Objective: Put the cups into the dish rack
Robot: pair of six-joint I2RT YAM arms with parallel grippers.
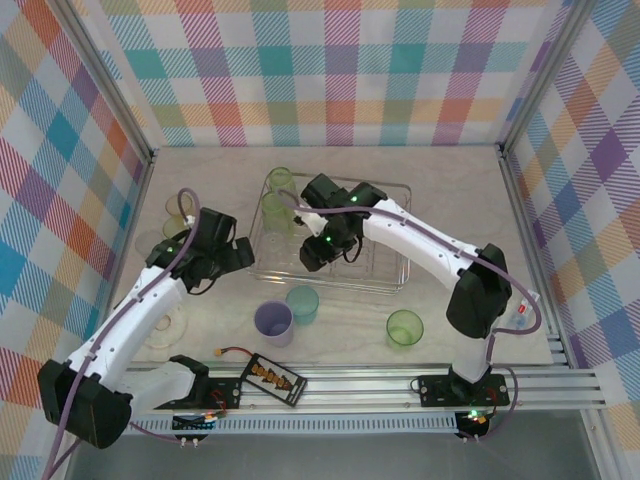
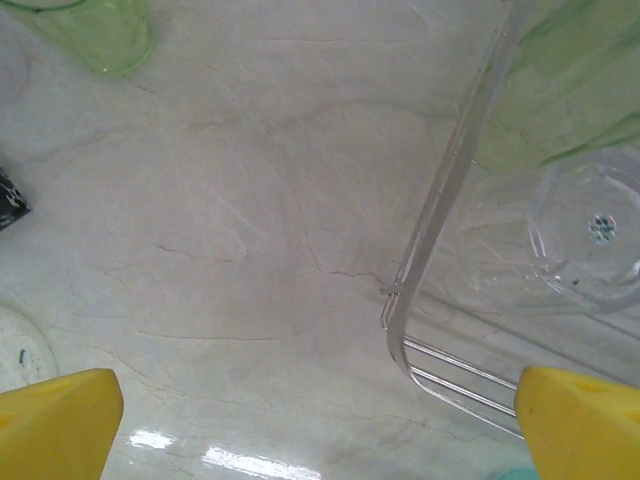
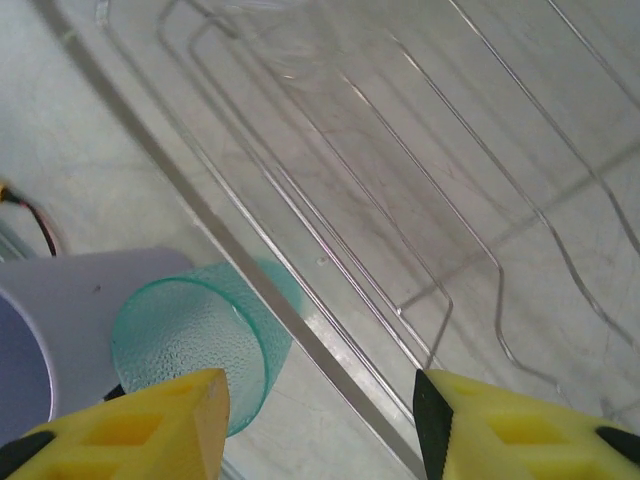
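Loading looks partway done: the right fingers (image 3: 520,425), half open and empty, hover over the near rim of the dish rack (image 1: 380,285), the left fingers (image 2: 60,420) are wide apart and empty, and the next move is probably to grasp the teal cup (image 3: 190,340).

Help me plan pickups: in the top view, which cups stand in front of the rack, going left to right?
lilac cup → teal cup → green cup

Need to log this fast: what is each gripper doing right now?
Left gripper: open, holding nothing.
Right gripper: open, holding nothing.
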